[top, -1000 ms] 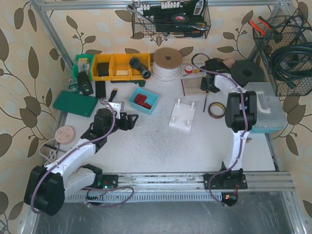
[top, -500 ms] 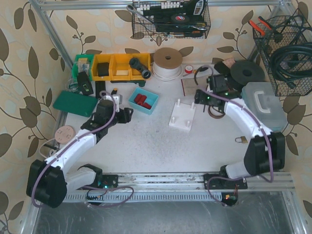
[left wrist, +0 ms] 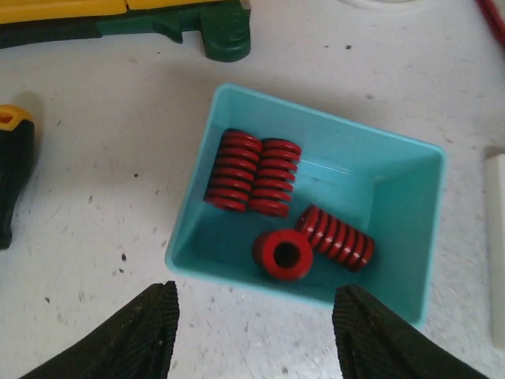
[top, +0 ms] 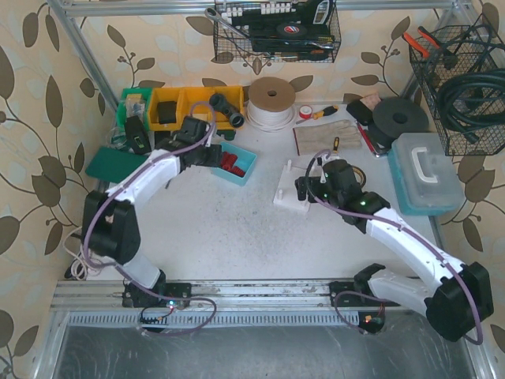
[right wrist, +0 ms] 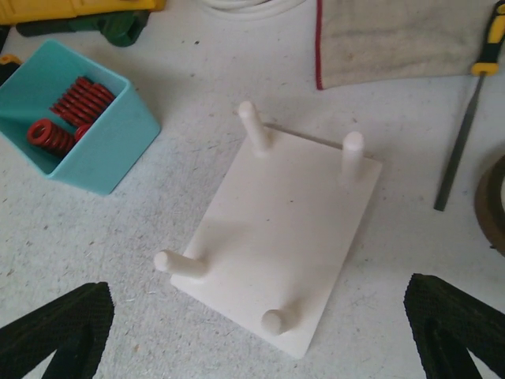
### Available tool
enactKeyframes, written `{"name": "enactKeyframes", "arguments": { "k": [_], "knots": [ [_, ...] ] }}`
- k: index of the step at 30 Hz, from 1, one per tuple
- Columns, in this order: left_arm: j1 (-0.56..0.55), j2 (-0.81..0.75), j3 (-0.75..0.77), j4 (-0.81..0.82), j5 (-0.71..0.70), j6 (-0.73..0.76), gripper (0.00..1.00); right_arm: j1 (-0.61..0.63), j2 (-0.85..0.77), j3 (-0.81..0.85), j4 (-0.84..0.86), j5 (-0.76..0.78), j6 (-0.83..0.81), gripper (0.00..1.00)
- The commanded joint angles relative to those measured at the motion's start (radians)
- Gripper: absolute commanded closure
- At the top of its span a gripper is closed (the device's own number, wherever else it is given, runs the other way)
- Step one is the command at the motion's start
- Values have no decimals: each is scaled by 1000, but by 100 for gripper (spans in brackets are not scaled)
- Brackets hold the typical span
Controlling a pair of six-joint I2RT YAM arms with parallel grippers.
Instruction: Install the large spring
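Several red springs lie in a teal bin (left wrist: 412, 225): two side by side (left wrist: 252, 172), one on its side (left wrist: 337, 238), and one with its bore facing up (left wrist: 282, 254). My left gripper (left wrist: 254, 312) hangs open just short of the bin's near rim, with nothing between its fingers. In the top view it (top: 211, 155) sits at the bin's left edge (top: 246, 175). The white peg plate (right wrist: 280, 213) carries four upright pegs, all bare. My right gripper (right wrist: 259, 312) hovers over its near end, jaws wide open and empty, also seen from the top (top: 304, 189).
Yellow bins (top: 185, 106) and a white coil (top: 271, 103) line the back. A cloth (right wrist: 394, 39) and a file (right wrist: 458, 150) lie behind the plate, with a brown tape ring (right wrist: 493, 205) to its right. A grey case (top: 426, 178) stands at the right.
The left arm swung level from just in front of the teal bin to its left edge, its jaws narrowing. The right arm swung from the back right to over the peg plate, opening wide.
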Motion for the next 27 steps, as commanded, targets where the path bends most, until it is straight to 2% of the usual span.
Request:
{"name": "enactKeyframes", "arguments": {
  "k": [1, 6, 16, 27],
  "knots": [
    [-10, 141, 163, -176, -51, 61, 44, 10, -48, -70, 131, 95, 27, 0],
    [-26, 255, 269, -192, 23, 119, 49, 23, -9, -62, 142, 100, 30, 2],
    [-33, 444, 511, -292, -21, 294, 53, 54, 13, -50, 142, 105, 21, 3],
    [-33, 563, 576, -262, -23, 333, 54, 65, 23, -52, 150, 114, 9, 4]
  ]
}}
